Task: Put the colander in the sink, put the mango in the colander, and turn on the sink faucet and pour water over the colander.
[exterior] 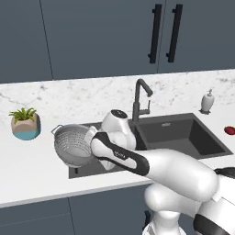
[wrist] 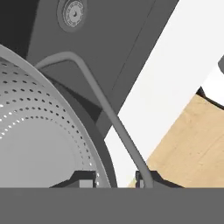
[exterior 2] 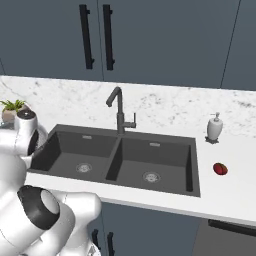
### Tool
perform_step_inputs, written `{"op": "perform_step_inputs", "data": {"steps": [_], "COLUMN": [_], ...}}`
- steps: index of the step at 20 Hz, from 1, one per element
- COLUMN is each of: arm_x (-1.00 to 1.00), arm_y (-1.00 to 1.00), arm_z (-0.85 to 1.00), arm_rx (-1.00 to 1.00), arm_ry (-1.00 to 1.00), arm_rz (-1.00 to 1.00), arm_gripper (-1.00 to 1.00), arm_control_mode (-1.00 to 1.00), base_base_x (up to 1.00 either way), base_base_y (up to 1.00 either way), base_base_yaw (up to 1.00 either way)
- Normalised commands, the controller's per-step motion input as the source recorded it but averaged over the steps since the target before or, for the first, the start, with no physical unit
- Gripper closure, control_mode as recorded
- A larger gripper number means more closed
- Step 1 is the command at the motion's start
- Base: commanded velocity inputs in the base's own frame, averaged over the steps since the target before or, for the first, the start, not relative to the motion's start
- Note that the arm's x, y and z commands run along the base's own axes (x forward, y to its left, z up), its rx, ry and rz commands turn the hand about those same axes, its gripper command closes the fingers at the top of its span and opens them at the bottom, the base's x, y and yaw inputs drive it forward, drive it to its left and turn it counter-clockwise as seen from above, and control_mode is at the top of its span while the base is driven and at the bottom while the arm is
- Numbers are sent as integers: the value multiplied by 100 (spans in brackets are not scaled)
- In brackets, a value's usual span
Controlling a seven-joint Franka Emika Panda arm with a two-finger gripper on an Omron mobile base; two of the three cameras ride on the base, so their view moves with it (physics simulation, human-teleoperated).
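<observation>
The silver perforated colander (exterior: 72,145) hangs tilted over the left end of the dark double-basin sink (exterior: 183,137), its open side facing the camera. My gripper (exterior: 94,143) is shut on its right rim. Close up, the colander's rim (wrist: 39,131) runs between the fingertips (wrist: 85,177) of my gripper (wrist: 113,178), its wire handle (wrist: 92,87) arches above a basin drain (wrist: 73,13). The tall dark faucet (exterior: 138,97) (exterior 2: 119,112) stands behind the sink (exterior 2: 192,165). The red mango (exterior: 229,131) (exterior 2: 220,169) lies on the counter right of the sink.
A potted plant (exterior: 25,123) (exterior 2: 12,109) stands on the white counter left of the sink. A white soap dispenser (exterior: 207,102) (exterior 2: 215,127) stands at the back right. Dark upper cabinets hang above. Wooden floor (wrist: 192,144) shows past the counter's front edge.
</observation>
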Motion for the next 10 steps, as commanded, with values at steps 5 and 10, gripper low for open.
{"op": "perform_step_inputs", "data": {"steps": [5,10], "arm_x": [-6,0], "arm_y": [-51,-41], "arm_z": [44,30], "arm_rx": [-1,-17], "arm_ry": [39,19], "arm_rz": [-11,-4], "arm_gripper": [100,100], "arm_control_mode": [-100,-100], "base_base_x": [0,0], "base_base_y": [0,0], "base_base_yaw": [0,0]}}
